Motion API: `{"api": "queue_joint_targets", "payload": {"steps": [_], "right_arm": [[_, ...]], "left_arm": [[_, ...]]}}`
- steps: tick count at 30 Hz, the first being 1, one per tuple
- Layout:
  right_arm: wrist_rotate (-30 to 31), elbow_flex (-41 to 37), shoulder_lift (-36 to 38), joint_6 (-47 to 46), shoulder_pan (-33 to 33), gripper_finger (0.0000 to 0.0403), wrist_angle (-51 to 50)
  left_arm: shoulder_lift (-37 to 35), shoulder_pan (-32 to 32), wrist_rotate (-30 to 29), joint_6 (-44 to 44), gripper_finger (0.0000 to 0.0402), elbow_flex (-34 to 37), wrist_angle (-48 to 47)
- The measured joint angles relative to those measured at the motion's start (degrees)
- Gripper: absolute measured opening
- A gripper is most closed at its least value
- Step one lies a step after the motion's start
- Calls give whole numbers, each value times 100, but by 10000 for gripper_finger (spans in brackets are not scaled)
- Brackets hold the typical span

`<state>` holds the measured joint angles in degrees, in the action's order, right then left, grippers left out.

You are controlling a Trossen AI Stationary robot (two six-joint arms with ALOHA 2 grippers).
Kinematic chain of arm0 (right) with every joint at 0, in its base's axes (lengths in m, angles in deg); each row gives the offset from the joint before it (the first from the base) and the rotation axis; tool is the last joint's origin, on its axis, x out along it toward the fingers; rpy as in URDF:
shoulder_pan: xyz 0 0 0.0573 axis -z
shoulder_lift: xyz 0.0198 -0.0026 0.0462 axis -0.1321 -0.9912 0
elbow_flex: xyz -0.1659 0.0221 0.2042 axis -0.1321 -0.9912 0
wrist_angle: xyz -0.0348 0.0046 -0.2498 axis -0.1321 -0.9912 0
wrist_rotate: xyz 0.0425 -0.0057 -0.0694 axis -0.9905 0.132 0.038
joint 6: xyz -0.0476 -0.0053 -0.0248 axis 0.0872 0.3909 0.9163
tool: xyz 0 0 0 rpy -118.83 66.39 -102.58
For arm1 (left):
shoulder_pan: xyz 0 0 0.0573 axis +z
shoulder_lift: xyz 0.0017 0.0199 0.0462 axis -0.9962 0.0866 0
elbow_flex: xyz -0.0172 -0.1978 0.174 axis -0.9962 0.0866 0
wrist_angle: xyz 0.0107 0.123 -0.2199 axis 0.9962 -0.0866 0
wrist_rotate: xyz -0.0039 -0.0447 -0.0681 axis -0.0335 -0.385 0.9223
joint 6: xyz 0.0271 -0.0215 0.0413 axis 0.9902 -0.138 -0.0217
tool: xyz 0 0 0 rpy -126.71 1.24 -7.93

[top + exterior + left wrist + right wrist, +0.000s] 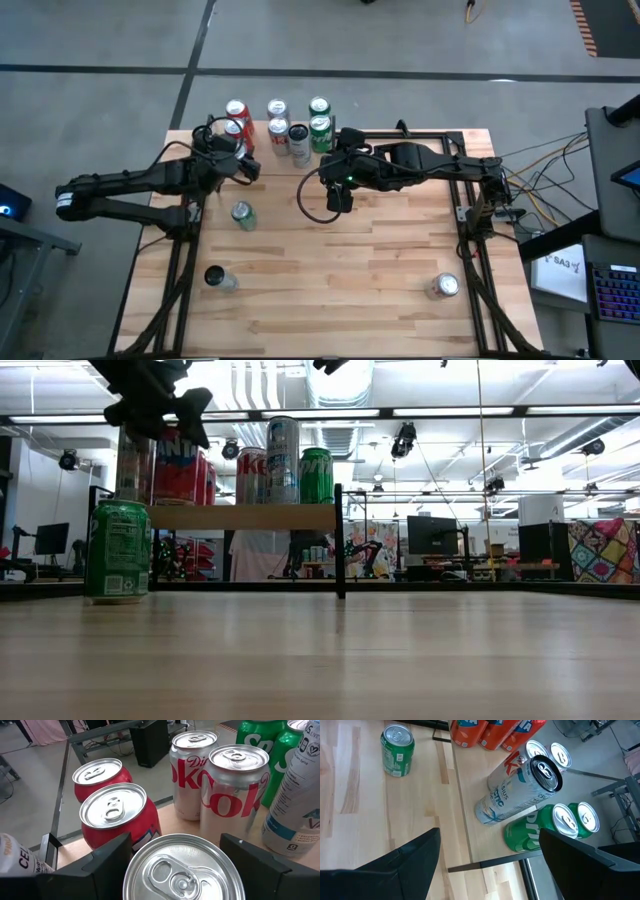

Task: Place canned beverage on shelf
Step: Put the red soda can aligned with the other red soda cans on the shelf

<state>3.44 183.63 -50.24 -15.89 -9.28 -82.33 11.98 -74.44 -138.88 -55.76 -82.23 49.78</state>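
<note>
The shelf (250, 517) stands at the table's far edge. It carries red cans (117, 815), silver cans (232, 790), green cans (316, 475) and a tall white can (520, 790). My left gripper (177, 857) is at the shelf's left near corner, part open around a can with a silver top (182, 870). In the low view this can (135, 460) has its bottom level with the shelf board. My right gripper (490, 865) hangs open above the table, just in front of the shelf, with nothing between its fingers. My left gripper has the can between its two fingers, one on each side just below the rim (131, 857), not yet closed on it. The fingers (100, 865) slant down at it from the table's left near side. The can is upright, its bottom about at the shelf board; whether it rests there I cannot tell.
A green can (242, 213) stands on the table in front of the shelf's left end. Two more cans are near the table's front edge, one at the left (218, 278) and one at the right (445, 287). Black metal frames run along both table sides.
</note>
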Motion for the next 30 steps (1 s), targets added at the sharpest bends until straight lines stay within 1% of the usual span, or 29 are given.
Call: {"api": "queue_joint_targets", "payload": {"steps": [30], "right_arm": [[0,0,0,-48,-2,325,2]], "left_arm": [[4,0,-198,-239,283,74,15]]}}
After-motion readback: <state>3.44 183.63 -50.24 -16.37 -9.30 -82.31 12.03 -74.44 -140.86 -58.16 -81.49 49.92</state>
